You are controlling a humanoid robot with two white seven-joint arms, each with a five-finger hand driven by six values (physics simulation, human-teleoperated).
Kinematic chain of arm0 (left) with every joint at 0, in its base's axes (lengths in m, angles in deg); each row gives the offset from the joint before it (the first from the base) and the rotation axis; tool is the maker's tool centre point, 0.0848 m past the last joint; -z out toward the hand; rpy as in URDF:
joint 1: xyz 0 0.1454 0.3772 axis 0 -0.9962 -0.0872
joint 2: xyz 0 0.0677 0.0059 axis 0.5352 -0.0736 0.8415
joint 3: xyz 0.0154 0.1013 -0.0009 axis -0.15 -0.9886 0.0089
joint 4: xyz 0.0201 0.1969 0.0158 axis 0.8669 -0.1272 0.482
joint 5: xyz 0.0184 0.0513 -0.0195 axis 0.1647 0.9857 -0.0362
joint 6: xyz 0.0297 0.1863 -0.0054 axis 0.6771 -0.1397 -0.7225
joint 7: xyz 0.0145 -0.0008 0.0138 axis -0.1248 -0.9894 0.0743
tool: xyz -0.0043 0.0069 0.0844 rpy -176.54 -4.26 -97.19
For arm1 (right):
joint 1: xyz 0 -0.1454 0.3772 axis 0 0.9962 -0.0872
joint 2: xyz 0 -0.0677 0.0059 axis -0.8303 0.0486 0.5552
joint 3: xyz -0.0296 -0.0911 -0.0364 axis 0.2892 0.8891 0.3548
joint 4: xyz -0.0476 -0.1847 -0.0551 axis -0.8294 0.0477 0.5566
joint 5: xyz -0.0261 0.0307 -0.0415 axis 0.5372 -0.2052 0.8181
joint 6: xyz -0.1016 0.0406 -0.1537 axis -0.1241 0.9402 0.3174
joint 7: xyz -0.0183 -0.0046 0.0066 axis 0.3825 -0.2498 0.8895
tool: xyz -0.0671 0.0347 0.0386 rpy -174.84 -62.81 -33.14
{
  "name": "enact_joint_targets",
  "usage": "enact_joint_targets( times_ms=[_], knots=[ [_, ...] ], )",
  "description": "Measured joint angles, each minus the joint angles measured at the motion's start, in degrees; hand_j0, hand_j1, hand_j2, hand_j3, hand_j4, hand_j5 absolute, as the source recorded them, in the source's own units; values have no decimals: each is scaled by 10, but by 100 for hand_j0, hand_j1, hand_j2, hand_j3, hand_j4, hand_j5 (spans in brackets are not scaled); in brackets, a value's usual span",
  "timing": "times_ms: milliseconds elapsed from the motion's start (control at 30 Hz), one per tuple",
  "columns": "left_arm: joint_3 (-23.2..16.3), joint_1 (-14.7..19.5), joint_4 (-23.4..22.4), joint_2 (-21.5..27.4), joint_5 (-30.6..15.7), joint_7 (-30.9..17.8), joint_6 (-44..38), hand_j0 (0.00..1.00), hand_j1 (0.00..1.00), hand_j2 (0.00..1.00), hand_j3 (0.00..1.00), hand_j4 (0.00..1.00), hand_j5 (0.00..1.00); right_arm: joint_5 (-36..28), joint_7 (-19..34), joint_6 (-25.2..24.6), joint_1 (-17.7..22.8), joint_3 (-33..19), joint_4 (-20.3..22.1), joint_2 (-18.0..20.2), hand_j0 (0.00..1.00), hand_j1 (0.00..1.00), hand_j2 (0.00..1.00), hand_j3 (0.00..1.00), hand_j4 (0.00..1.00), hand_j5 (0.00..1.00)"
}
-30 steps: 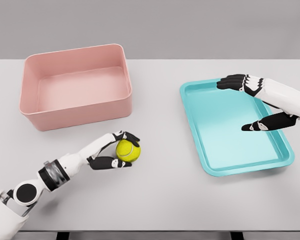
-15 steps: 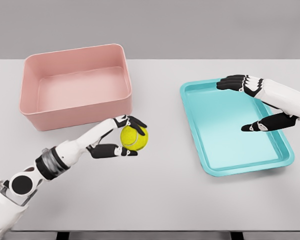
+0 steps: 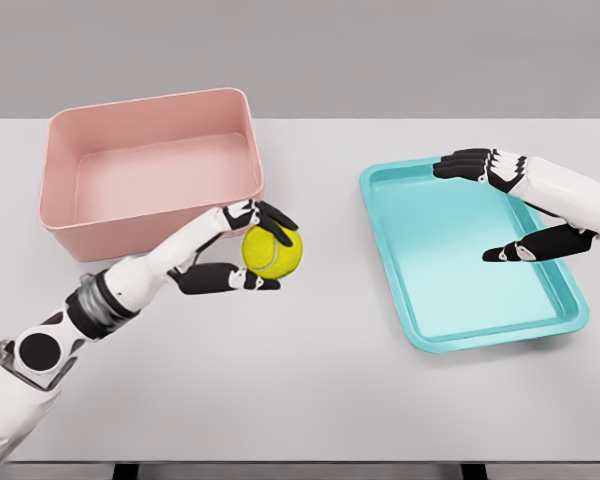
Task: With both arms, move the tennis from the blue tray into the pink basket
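On a pale grey table point(image 3: 320, 400) before a plain grey wall, the left hand point(image 3: 230, 255) gripped the ball point(image 3: 272, 252) just beside the basket point(image 3: 150, 170); the right hand point(image 3: 520, 205) hovered, fingers spread and empty, over the tray point(image 3: 480, 335).

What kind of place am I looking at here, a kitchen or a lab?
Likely a simulated test bench, not a kitchen: a plain grey table against a blank wall, holding only a pink plastic basket and a flat blue tray.

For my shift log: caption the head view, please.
Left robot hand holds tennis ball beside pink basket; right robot hand open over blue tray.
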Motion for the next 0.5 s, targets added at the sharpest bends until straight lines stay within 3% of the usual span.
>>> enact_joint_targets(
  times_ms=[333,500],
  knots=[
    [36,32,0,2,-10,0,6,49,49,49,49,49,49,0,0,0,1,0,0,0,100,100,100,100,100,100],
    [68,32,-4,5,-21,0,1,49,49,49,49,49,49,0,0,0,2,0,0,0,100,100,100,100,100,100]
  ],
)
